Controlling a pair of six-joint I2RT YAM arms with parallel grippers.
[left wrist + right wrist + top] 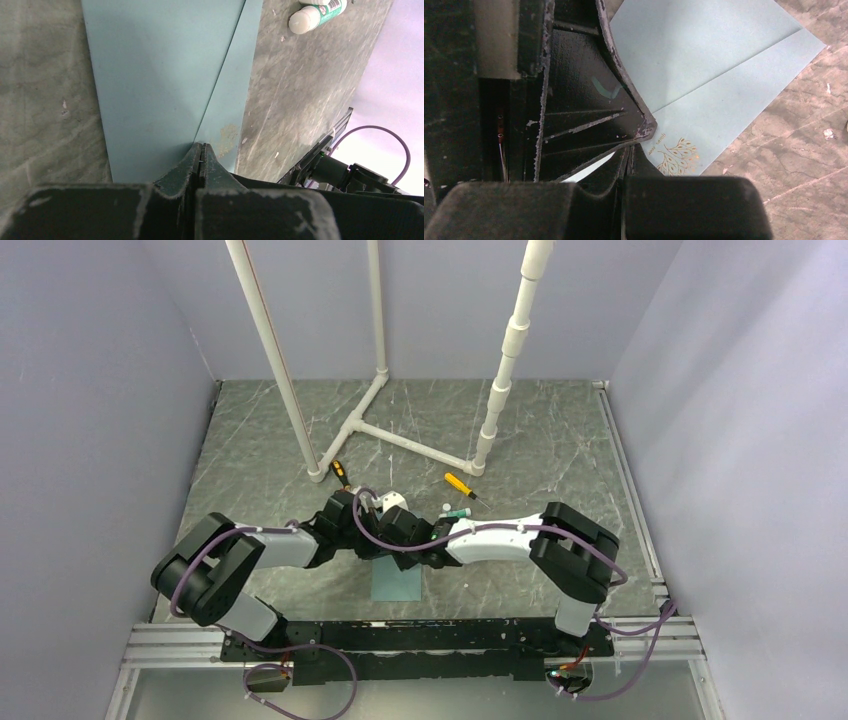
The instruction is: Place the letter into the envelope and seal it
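The pale teal envelope (398,583) lies flat on the table in front of the arm bases, its triangular flap (160,75) folded down over the body. A gold leaf print (676,155) marks the flap near its tip. My left gripper (201,146) is shut, its tips resting on the envelope at the flap's point. My right gripper (628,150) is also shut and sits low over the envelope right beside the left gripper's fingers (589,100). In the top view both grippers (405,532) meet over the envelope's far end. The letter is hidden.
A glue stick (455,510) lies just beyond the grippers, also in the left wrist view (315,12). Two yellow-handled screwdrivers (460,485) (340,472) lie further back. A white pipe frame (400,435) stands at the rear. Walls close in on three sides.
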